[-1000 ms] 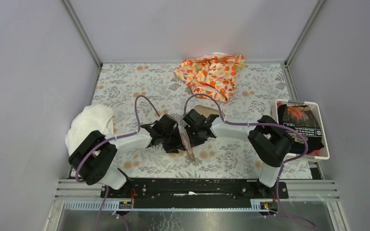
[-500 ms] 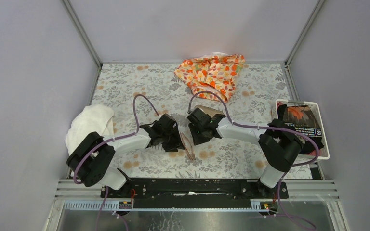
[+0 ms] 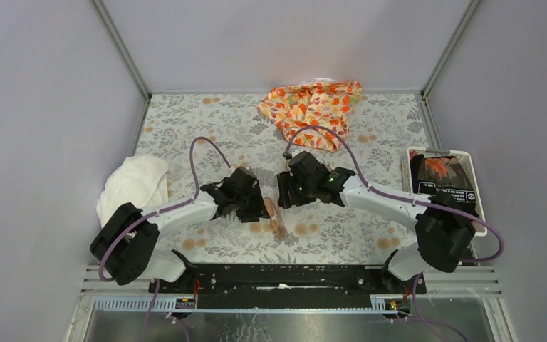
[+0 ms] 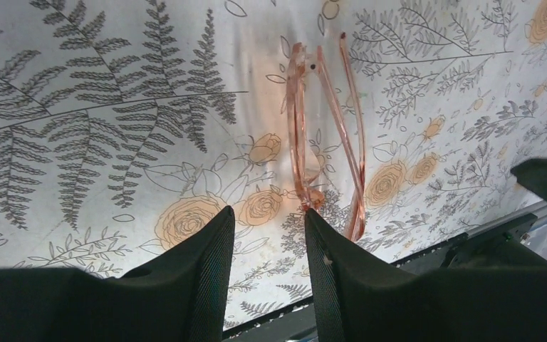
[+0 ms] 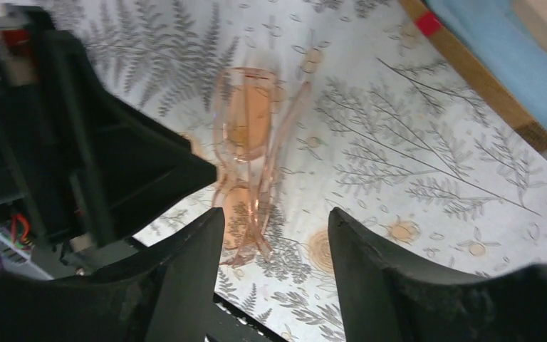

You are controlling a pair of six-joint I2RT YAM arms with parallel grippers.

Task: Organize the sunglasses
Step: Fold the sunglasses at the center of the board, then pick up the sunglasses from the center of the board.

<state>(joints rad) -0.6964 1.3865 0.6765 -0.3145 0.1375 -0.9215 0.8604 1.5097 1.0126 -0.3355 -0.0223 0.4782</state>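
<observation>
The sunglasses (image 3: 277,218), a thin orange-pink frame with folded arms, lie on the floral table between my two grippers. In the left wrist view the sunglasses (image 4: 322,128) lie just beyond my left gripper (image 4: 269,219), which is open with only table between its fingers; its right fingertip (image 4: 313,217) sits beside the frame's near end. In the right wrist view the sunglasses (image 5: 251,146) lie ahead and slightly left of my right gripper (image 5: 276,219), which is open and holds nothing. From above, the left gripper (image 3: 258,208) and right gripper (image 3: 283,198) flank the glasses.
A brown-edged case with a blue cloth (image 5: 502,53) in it lies to the upper right in the right wrist view. An orange floral cloth (image 3: 313,108) lies at the back, a white towel (image 3: 134,184) at the left, and a white basket (image 3: 441,149) of items at the right.
My right gripper has opened, let go of the sunglasses and moved up. The glasses have settled onto the table. The left gripper has shifted slightly away from them.
</observation>
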